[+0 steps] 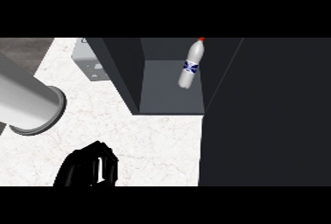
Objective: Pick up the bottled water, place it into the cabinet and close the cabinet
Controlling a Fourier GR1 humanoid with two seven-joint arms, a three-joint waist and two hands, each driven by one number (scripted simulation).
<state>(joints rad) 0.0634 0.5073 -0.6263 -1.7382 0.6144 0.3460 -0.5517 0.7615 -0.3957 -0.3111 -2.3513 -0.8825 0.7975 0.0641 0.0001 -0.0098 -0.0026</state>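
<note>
The white marbled bench (142, 144) fills about a third of the view. Over its right side stands the dark cabinet (174, 94), its open compartment showing a grey floor between dark side walls, and its wide dark door (265, 113) reaches down the right of the view. At the left a grey cylinder stands on the bench, ending in a round rim. Below it, near the lower edge, is the left hand (87, 168), black, held over the bench; its fingers (103, 159) look curled together with nothing held between them. The right hand is nowhere to be seen. A small grey fixture (89, 61) lies on the bench beside the cabinet's left wall. The bottled water (192, 63) is inside the cabinet, against the right wall, tilted, with its red cap uppermost and a blue label round its middle.
</note>
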